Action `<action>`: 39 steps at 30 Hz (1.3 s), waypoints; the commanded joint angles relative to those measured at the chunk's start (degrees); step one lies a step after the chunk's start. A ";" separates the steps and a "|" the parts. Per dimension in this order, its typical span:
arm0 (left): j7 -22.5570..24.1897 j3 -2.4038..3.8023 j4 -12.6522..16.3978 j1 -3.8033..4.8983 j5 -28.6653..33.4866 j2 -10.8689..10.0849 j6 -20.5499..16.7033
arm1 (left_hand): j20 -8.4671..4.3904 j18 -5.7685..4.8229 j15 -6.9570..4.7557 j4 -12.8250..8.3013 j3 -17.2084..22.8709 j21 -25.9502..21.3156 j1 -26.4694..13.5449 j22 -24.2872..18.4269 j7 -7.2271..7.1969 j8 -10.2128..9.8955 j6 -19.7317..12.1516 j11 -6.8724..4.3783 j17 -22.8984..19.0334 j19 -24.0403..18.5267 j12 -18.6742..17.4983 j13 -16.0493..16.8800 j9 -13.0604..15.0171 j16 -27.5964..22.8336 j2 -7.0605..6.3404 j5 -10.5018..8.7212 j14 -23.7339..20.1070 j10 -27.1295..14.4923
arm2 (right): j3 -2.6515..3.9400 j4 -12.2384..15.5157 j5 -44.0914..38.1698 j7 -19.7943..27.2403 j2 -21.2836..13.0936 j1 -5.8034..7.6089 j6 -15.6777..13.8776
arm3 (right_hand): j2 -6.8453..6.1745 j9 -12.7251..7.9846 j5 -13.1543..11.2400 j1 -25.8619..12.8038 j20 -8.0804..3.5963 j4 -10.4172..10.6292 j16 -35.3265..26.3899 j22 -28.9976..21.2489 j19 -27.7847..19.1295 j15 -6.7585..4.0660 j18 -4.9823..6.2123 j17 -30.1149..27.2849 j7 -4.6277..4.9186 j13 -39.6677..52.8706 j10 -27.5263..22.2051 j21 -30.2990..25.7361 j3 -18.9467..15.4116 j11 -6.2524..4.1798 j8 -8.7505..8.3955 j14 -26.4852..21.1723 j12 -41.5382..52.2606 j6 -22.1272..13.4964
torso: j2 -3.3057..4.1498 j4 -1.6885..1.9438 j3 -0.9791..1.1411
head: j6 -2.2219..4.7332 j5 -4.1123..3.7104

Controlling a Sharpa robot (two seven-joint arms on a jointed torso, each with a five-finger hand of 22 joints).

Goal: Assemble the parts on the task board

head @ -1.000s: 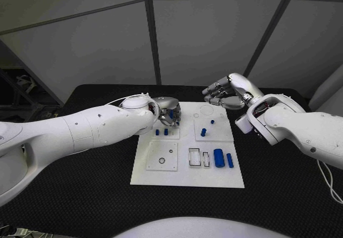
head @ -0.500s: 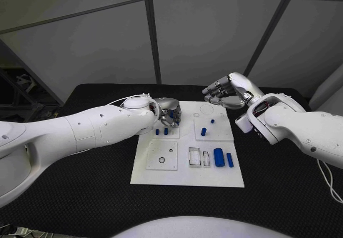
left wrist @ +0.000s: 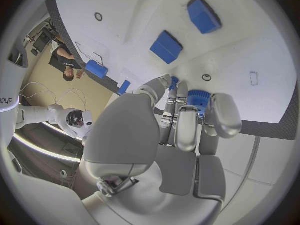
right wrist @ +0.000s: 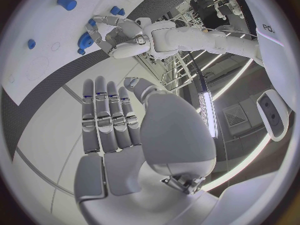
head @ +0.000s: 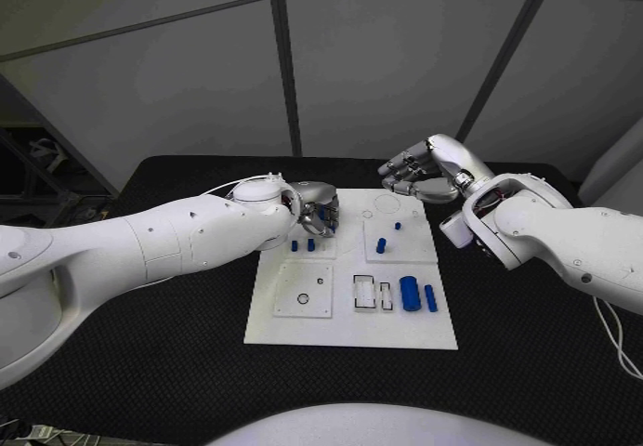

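From the head view, the left hand hovered low over the far left part of the white rectangular task board on the black table, apparently seating a piece; the next move likely called for lining it up and pressing down. The right hand hung above the board's far edge.

In the left wrist view, its fingers were closed round a small blue ridged round part, just above the board.

In the right wrist view, the right hand's fingers lay straight, side by side, holding nothing.
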 commanded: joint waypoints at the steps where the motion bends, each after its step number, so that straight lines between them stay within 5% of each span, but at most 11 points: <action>1: -0.14 -0.12 -0.11 -0.26 -0.41 0.12 1.46 | 0.23 1.84 0.31 -0.09 0.79 0.29 0.62 0.19 0.22 -0.40 0.47 0.02 0.12 0.05 -0.59 -0.03 -0.12 0.32 0.26 -0.30 1.09 0.84 | 0.04 0.10 -0.15 0.23 0.06 0.08 0.32 | 0.11 0.04 -0.13 0.35 0.04 -0.17 0.04 0.05 0.37 -0.02 0.45 -0.05 0.16 -0.08 -0.47 -0.06 -0.01 0.04 0.05 -0.44 -0.12 0.24 | -0.04 0.01 0.00 | -0.05 -0.05; 10: 0.70 -0.11 0.14 -0.34 -0.40 -0.21 -0.69 | 0.14 1.67 0.16 -1.66 4.30 1.41 1.85 1.28 0.44 -0.54 2.72 -0.08 0.26 0.33 -2.13 0.04 -0.33 0.54 0.97 -0.44 1.20 3.55 | 0.04 0.10 -0.15 0.31 0.07 0.08 0.25 | 0.11 0.04 -0.13 0.35 0.04 -0.17 0.04 0.05 0.37 -0.02 0.45 -0.05 0.16 -0.08 -0.47 -0.06 -0.01 0.04 0.05 -0.44 -0.12 0.24 | -0.08 0.05 0.00 | -0.01 -0.05; 19: 1.71 0.06 1.82 -0.35 0.35 -1.79 -3.18 | 0.26 1.64 0.44 -2.65 6.65 1.63 0.70 1.74 0.85 -1.91 3.02 0.26 0.13 0.24 -5.10 -0.01 -0.93 0.66 -0.07 -0.56 1.20 4.58 | 0.04 0.02 -0.15 0.38 0.05 0.08 0.23 | 0.17 0.04 -0.06 0.33 0.03 -0.16 0.04 0.07 0.37 -0.03 0.44 -0.10 0.14 -0.08 -0.45 -0.06 -0.02 0.02 0.06 -0.42 -0.11 0.29 | -0.14 0.09 -0.02 | 0.41 -0.04; 23: 1.85 1.07 3.25 -0.33 0.69 -2.91 -3.84 | 0.30 1.63 0.46 -2.70 6.80 1.69 0.55 1.82 0.89 -1.96 3.19 0.26 0.15 0.25 -5.31 0.03 -0.95 0.68 -0.11 -0.58 1.21 4.80 | 0.04 -0.07 -0.15 0.40 0.04 0.08 0.23 | 0.17 0.04 -0.06 0.33 0.03 -0.16 0.04 0.07 0.37 -0.03 0.44 -0.10 0.14 -0.08 -0.45 -0.06 -0.02 0.02 0.06 -0.42 -0.11 0.29 | -0.16 0.11 -0.02 | 0.57 0.03; 28: 1.73 3.42 5.38 -0.32 1.23 -4.51 -4.38 | 0.32 1.60 0.47 -2.77 6.98 1.88 0.37 1.99 0.92 -2.00 3.47 0.25 0.15 0.31 -5.56 0.07 -0.96 0.71 -0.16 -0.60 1.21 5.13 | 0.04 -0.28 -0.15 0.44 0.00 0.08 0.20 | 0.17 0.04 -0.06 0.33 0.03 -0.16 0.04 0.07 0.37 -0.03 0.44 -0.10 0.14 -0.08 -0.45 -0.06 -0.02 0.02 0.06 -0.42 -0.11 0.29 | -0.13 0.11 -0.01 | 0.83 0.15; 32: 1.57 4.58 6.84 -0.32 1.70 -5.78 -4.62 | 0.33 1.57 0.46 -2.80 7.02 2.03 0.32 2.11 0.93 -2.01 3.56 0.24 0.16 0.37 -5.63 0.09 -0.97 0.72 -0.17 -0.61 1.21 5.23 | 0.04 -0.33 -0.15 0.45 -0.03 0.08 0.20 | 0.17 0.04 -0.06 0.33 0.03 -0.16 0.04 0.07 0.37 -0.03 0.44 -0.10 0.14 -0.08 -0.45 -0.06 -0.02 0.02 0.06 -0.42 -0.11 0.29 | -0.09 0.12 -0.01 | 1.05 0.26; 39: 0.85 5.22 8.40 -0.33 2.61 -8.07 -3.51 | 0.35 1.56 0.46 -2.85 7.11 2.08 0.05 2.19 0.92 -2.08 3.80 0.23 0.14 0.39 -5.92 0.12 -0.99 0.74 -0.28 -0.65 1.21 5.54 | 0.04 -0.41 -0.15 0.44 -0.08 0.07 0.21 | 0.17 0.04 -0.06 0.33 0.03 -0.16 0.04 0.07 0.37 -0.03 0.44 -0.10 0.14 -0.08 -0.45 -0.06 -0.02 0.02 0.06 -0.42 -0.11 0.29 | -0.10 0.09 0.03 | 1.01 0.28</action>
